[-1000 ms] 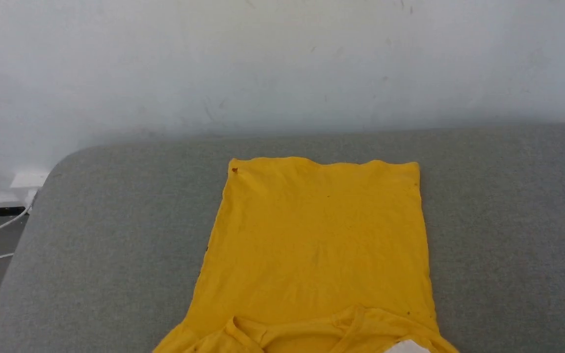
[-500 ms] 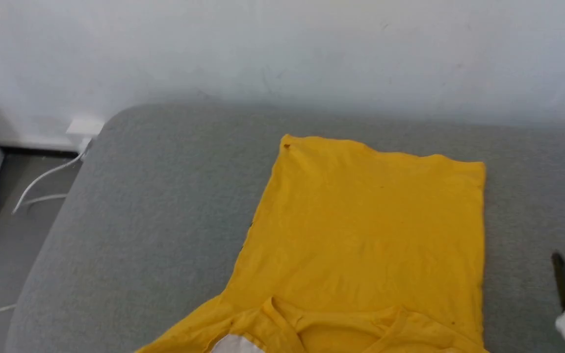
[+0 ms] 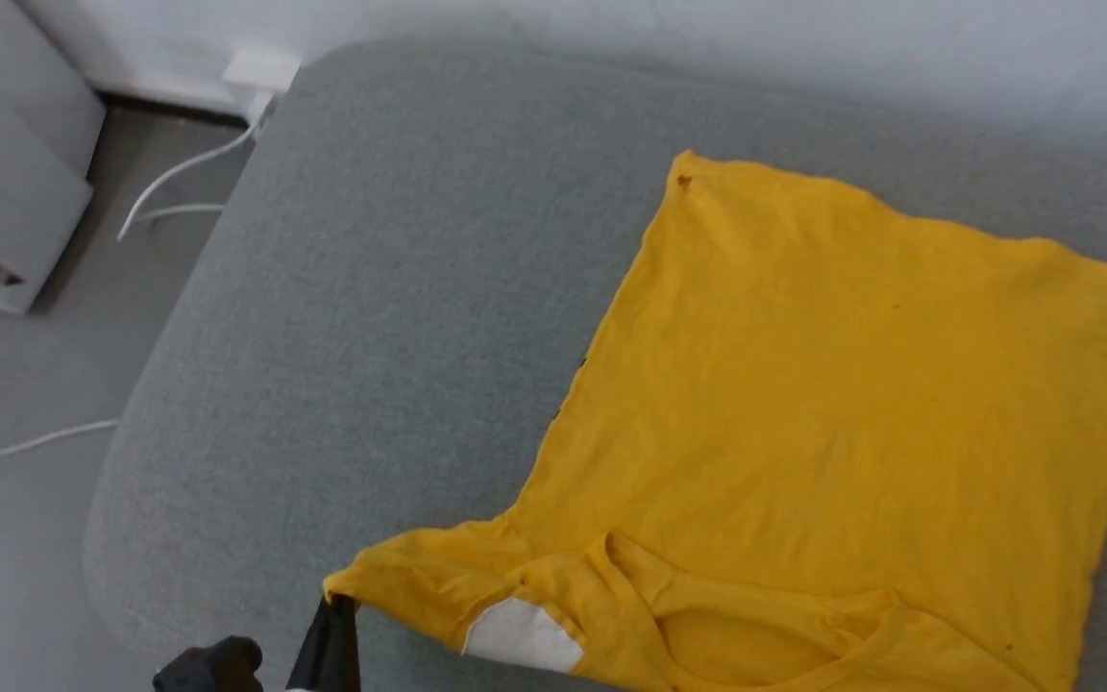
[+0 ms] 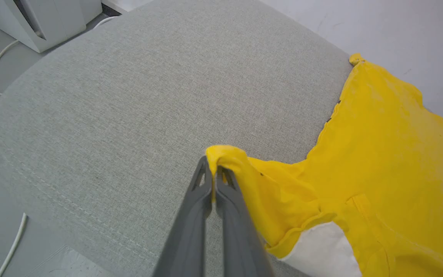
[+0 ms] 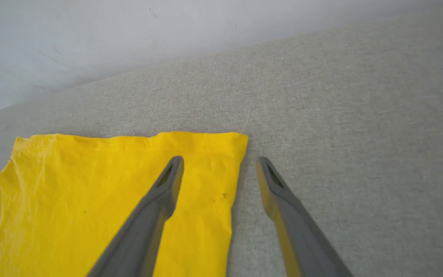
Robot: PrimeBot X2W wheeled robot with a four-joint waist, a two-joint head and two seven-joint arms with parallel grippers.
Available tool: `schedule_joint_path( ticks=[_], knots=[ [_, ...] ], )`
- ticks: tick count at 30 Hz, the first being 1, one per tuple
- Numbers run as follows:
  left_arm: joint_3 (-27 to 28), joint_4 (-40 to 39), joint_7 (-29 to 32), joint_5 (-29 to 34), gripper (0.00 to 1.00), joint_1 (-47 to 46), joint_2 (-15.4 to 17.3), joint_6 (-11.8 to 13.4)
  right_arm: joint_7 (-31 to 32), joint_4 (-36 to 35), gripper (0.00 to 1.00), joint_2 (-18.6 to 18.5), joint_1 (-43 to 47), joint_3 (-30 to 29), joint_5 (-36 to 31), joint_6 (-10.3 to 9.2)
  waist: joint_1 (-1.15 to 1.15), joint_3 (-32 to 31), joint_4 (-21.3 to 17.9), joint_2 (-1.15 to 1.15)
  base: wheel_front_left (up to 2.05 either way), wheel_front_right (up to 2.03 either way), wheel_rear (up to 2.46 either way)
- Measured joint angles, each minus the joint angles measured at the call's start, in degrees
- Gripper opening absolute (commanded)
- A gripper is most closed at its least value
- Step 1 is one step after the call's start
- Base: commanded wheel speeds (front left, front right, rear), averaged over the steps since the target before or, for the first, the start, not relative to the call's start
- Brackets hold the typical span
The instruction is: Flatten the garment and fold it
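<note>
The yellow short-sleeved cotton T-shirt (image 3: 832,404) lies spread flat, plain side up, on the grey fabric-covered pad (image 3: 400,288). The left gripper (image 4: 214,169) is clamped on the bunched tip of one sleeve. The right gripper (image 5: 219,161) has its fingers apart, astride a hem corner, one over cloth and one over pad.

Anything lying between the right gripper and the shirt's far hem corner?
No. In the right wrist view the open right gripper straddles the side edge of the shirt, short of that corner; only its yellow fabric and grey cushion lie between.
</note>
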Motion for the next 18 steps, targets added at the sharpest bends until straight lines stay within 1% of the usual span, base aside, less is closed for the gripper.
schedule_joint_path(
  ticks=[5,10,13,14,16,17,18],
  knots=[
    [-0.5,1.0,-1.5,0.0,0.0,-2.0,-1.2,-1.1,5.8,5.2,1.0,-1.7,-6.4,1.2,-0.6,0.0,0.0,4.3,2.2,0.0,0.0,0.0,0.0],
    [-0.7,2.0,-2.2,0.0,0.0,-3.1,-1.8,-1.8,9.5,8.5,1.0,-2.2,-9.4,2.7,-2.2,0.0,0.0,7.8,3.8,0.0,0.0,0.0,0.0],
    [-0.7,2.6,-2.5,0.0,0.0,-3.6,-1.9,-2.1,13.1,10.9,1.0,-3.2,-11.5,2.1,-3.0,0.1,-0.03,9.3,4.5,0.0,0.0,0.0,0.0],
    [-0.7,2.7,-2.6,0.0,0.0,-3.8,-2.0,-2.2,14.7,11.9,0.61,-3.4,-12.3,1.6,-3.3,0.15,-0.03,9.6,4.8,0.0,0.0,0.0,0.0],
    [-0.8,3.0,-2.6,-0.1,0.0,-4.0,-2.0,-2.3,17.4,13.8,0.02,-4.2,-13.9,0.5,-4.0,0.14,-0.03,9.9,5.3,0.0,0.0,0.0,0.0],
    [-0.9,3.1,-2.6,-0.1,0.0,-4.1,-2.0,-2.3,18.3,14.5,0.0,-4.5,-14.5,0.1,-4.4,0.13,-0.03,10.0,5.5,0.0,0.0,0.0,0.0],
    [-0.9,3.3,-2.6,-0.1,0.0,-4.1,-2.1,-2.3,18.8,15.0,0.0,-4.8,-14.8,-0.2,-5.1,0.08,-0.02,10.0,5.7,0.0,0.0,0.0,0.0]
  ],
)
